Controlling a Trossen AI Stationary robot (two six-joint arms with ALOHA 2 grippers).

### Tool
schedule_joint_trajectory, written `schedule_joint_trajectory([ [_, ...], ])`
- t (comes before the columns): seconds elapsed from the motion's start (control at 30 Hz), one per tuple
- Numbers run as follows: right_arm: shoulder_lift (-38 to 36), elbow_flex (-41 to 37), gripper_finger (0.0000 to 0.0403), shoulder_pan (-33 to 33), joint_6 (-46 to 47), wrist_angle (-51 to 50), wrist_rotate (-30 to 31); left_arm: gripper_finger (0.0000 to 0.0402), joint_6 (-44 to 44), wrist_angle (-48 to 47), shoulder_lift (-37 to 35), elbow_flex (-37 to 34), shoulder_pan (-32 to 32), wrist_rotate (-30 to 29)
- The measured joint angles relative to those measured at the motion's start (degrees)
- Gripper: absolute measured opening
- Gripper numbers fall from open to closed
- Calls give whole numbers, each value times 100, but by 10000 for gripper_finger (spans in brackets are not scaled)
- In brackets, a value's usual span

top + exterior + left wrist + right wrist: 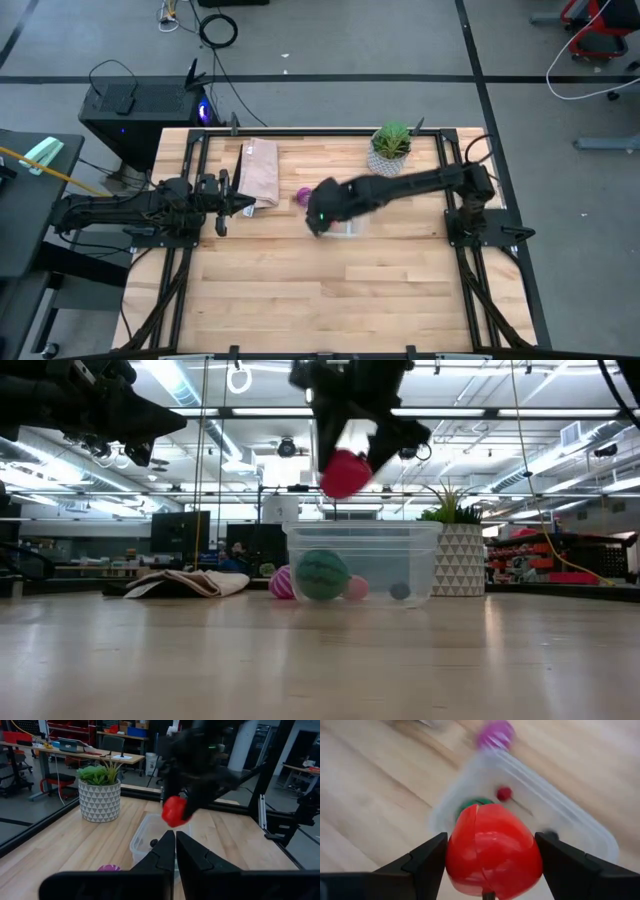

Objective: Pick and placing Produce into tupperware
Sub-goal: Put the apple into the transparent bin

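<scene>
My right gripper (347,455) hangs above the clear tupperware (420,560), shut on the red lumpy piece (345,472). Inside the tub rest the green striped ball (322,575), a pink bit (355,588) and a dark bit (400,591). The right wrist view also shows a tiny red bit (504,793) in the tub. The purple-pink ball (283,582) sits on the table just outside the tub, on its left side. My left gripper (175,852) is shut and held in the air over the table's left part (222,205). My right gripper (491,842) pinches the red lumpy piece (492,857) between its two fingers (427,857), one on each of its opposite sides. The fingers come from above, pointing down. The piece is lifted clear, above the tub's open top (530,795).
A tan cloth lies near the far left of the table. A potted plant in a white patterned pot (390,148) stands at the far edge, right of the tub. Bare wood (330,290) spreads across the near half.
</scene>
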Motion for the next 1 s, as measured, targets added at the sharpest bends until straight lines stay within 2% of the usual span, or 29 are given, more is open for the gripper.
schedule_joint_trajectory([
  [0.1, 4, -2, 291, -369, 494, -327, -737, 24, 0, 0, 0, 0, -1, 0],
  [0.23, 4, -2, 291, -671, 969, -419, -1236, 19, 0, -2, 0, -2, 0, 0],
  [0.37, 2, -2, 292, -908, 1383, -442, -2128, 14, 5, -2, 0, -1, -2, 1],
  [0.6, -5, -58, 291, -954, 1774, -517, -2637, 22, 7, -2, 0, -2, -1, 0],
  [0.8, -2, -483, 293, -940, 1978, -489, -2647, 21, 13, -4, 0, -2, -2, 0],
  [1.0, 2, -832, 292, -939, 2121, -52, -2662, 12, 20, -4, 0, -2, -2, 0],
])
